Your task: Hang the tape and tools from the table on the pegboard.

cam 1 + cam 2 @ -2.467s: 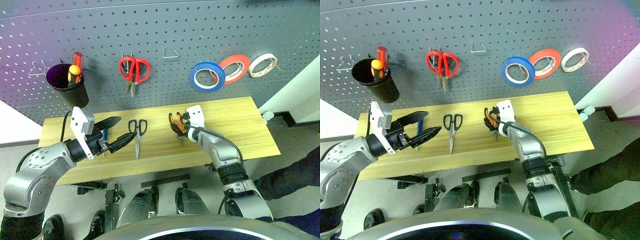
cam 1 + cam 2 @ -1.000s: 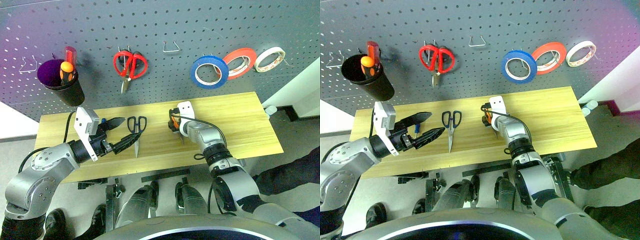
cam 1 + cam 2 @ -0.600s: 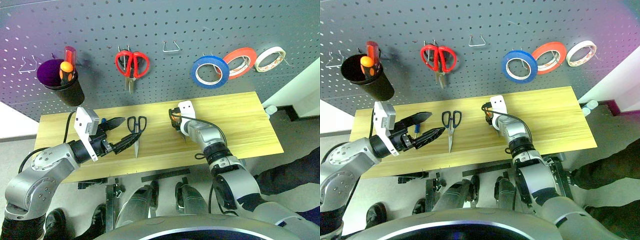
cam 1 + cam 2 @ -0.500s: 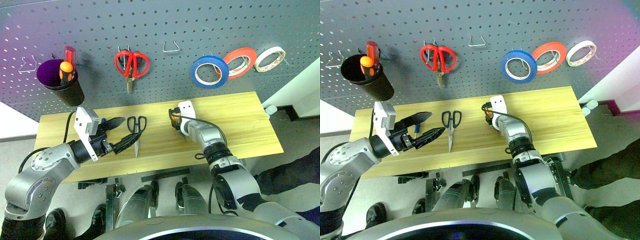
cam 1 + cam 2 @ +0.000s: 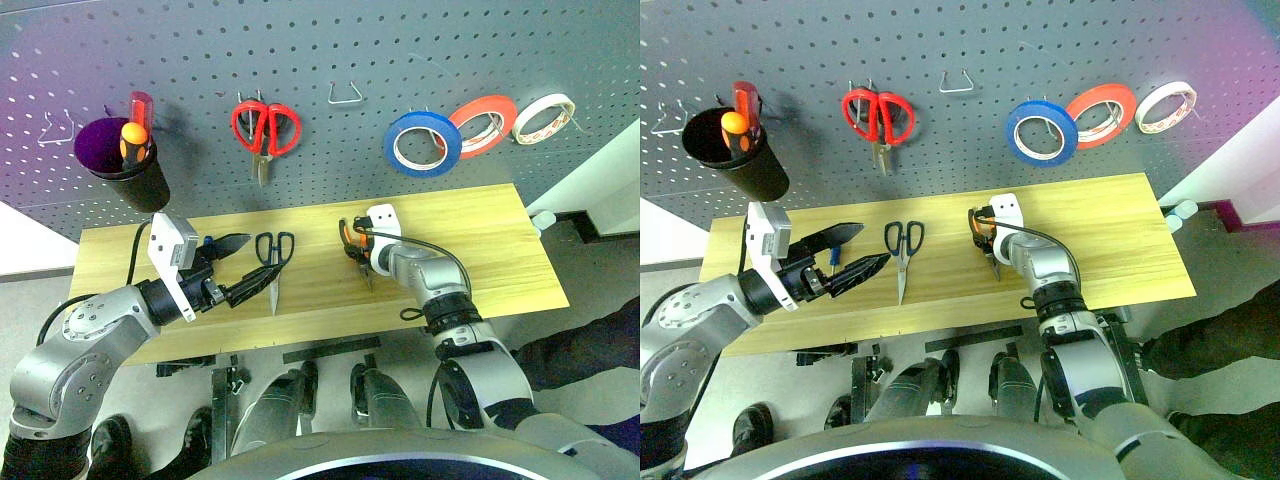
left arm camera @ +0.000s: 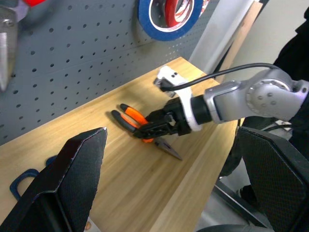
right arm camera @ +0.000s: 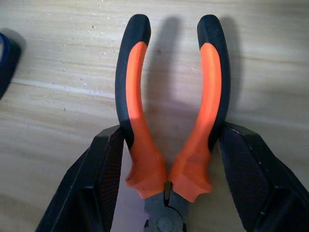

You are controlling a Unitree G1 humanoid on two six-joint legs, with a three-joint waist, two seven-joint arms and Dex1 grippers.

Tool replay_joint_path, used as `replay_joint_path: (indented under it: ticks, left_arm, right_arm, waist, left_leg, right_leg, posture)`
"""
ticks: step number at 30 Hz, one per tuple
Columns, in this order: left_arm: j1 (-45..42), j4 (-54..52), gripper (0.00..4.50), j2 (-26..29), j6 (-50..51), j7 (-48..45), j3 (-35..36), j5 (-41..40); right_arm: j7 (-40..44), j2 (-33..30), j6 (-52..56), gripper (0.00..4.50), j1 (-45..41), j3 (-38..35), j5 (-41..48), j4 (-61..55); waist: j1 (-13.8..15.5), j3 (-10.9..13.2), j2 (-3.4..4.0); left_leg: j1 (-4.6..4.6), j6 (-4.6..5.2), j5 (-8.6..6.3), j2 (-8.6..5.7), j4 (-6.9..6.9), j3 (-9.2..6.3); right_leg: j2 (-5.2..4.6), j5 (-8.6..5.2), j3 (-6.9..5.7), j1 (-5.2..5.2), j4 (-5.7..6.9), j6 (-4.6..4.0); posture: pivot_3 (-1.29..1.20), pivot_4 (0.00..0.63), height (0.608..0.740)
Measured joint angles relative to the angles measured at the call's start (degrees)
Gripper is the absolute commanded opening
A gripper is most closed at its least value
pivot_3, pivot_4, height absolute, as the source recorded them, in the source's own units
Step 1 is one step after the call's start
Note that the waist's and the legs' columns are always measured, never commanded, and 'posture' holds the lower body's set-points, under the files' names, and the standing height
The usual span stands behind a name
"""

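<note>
**Pliers clamped at the counter**

The pliers (image 7: 169, 145) are gripped by the right gripper (image 5: 358, 250), its fingers (image 7: 104, 179) pressed on both handles, over the counter (image 5: 480, 250). The left gripper (image 5: 235, 268) is held apart at nine o'clock, beside the scissors (image 5: 273, 262).

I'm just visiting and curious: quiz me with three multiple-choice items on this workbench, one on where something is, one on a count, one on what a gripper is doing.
1. Where do the dark-handled scissors lie?
A. on the table
B. on a pegboard hook
C. in the black cup

2. How many tape rolls hang on the pegboard?
A. one
B. three
C. five

3. What is the right gripper doing?
A. hanging open in the air
B. closed on the pliers
C. holding the blue tape

Answers:
1 A, they lie flat on the wood between the two arms.
2 B, blue, red-orange and whitish rolls hang side by side.
3 B, both fingers press the orange-and-black handles.
</note>
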Motion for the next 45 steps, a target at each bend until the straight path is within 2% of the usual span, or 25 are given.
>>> replay_joint_path:
  ticks: [10, 34, 45]
  left_arm:
    - [-1.94, 2.48, 4.5, -0.26, -0.98, -1.06, -0.57, 0.56]
    - [-6.85, 7.1, 4.5, -1.42, -4.6, -2.31, -1.9, 3.78]
    - [-8.97, 9.23, 4.5, -3.71, -5.45, -2.44, -1.9, 4.03]
  right_arm:
    - [2.82, -0.89, 3.47, 2.7, 5.89, -3.6, 5.38, -13.36]
    - [13.68, -1.81, -10.78, 2.7, 10.13, -6.91, 14.72, -24.59]
    - [14.03, -3.45, -10.62, 2.7, 12.07, -7.68, 19.07, -31.82]
  waist:
    - [-0.09, -0.01, -0.01]
    - [-0.07, -0.25, -0.11]
    - [-0.14, -0.89, -0.22]
  left_leg:
    - [-0.01, -0.03, 0.01, 0.0, -0.02, -0.01]
    - [-0.01, -0.3, 0.18, 0.0, 0.1, -0.01]
    - [-0.01, -0.58, 0.36, -0.01, 0.24, 0.0]
  right_leg:
    - [-0.01, 0.0, -0.04, 0.0, -0.04, 0.0]
    - [0.02, 0.02, -0.1, 0.0, 0.22, 0.01]
    - [-0.01, 0.07, -0.09, -0.02, 0.65, -0.09]
  posture:
    - [0.02, 0.301, 0.726]
    - [-0.01, 0.224, 0.726]
    - [-0.04, 0.183, 0.726]
